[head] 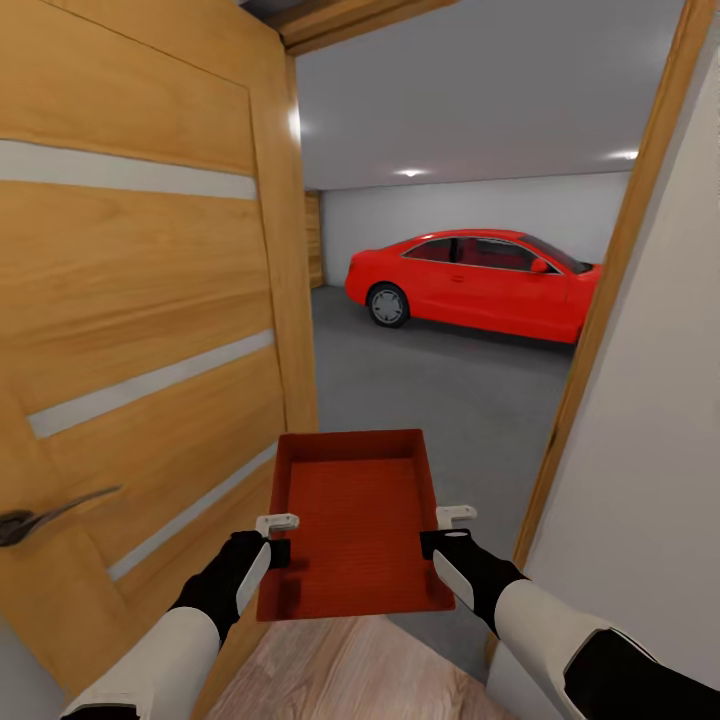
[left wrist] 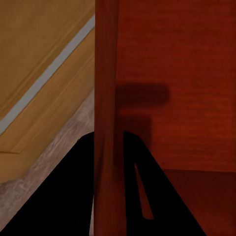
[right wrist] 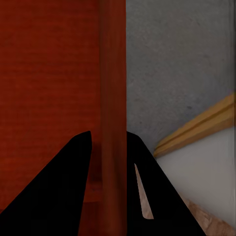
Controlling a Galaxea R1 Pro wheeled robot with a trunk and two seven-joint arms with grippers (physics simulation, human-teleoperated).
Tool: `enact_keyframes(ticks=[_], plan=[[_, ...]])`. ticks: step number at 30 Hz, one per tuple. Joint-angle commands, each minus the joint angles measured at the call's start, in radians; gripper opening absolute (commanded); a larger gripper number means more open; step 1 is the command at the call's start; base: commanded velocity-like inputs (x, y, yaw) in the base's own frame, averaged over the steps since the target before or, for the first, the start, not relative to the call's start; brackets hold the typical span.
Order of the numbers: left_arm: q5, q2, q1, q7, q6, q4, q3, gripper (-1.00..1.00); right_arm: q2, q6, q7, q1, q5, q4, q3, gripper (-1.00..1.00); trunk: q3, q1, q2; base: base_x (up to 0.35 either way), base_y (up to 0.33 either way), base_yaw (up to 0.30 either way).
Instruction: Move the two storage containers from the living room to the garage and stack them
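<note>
The robot stands in a doorway and holds one red-orange bin (head: pixel 352 520) in the air at 6 o'clock in the head view, between the open wooden door (head: pixel 140 330) at 9 o'clock and the door frame (head: pixel 600 330) at 3 o'clock. The left gripper (head: pixel 277 537) has its jaws pinching the left wall of the bin, one finger inside and one outside, and the right gripper (head: pixel 447 530) pinches the right wall in the same way. Behind the bin, the grey garage floor (head: pixel 450 400) goes toward a red car (head: pixel 475 282) at 2 o'clock, and light wood planks (head: pixel 350 670) lie under the near end of the bin.
</note>
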Motion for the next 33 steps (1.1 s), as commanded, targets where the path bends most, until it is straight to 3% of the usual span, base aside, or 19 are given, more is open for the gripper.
enact_keyframes(ticks=[1, 11, 33], plan=[[-0.009, 0.000, 0.000, 0.009, 0.008, 0.000, 0.005, -1.00, -0.003, 0.007, -0.035, -0.002, 0.033, -0.004, -0.018, -1.00, -0.002, 0.001, -0.002, 0.146, 0.116, -0.183], [-0.009, 0.001, 0.000, 0.009, 0.008, 0.000, 0.005, -1.00, -0.003, 0.007, -0.035, -0.002, 0.033, -0.004, -0.018, -1.00, -0.002, 0.001, -0.002, 0.146, 0.116, -0.168], [-0.009, 0.000, 0.000, 0.009, 0.007, 0.000, 0.005, -1.00, -0.003, 0.007, -0.036, -0.002, 0.033, -0.004, -0.018, -1.00, -0.002, 0.001, -0.002, 0.142, 0.128, -0.021]])
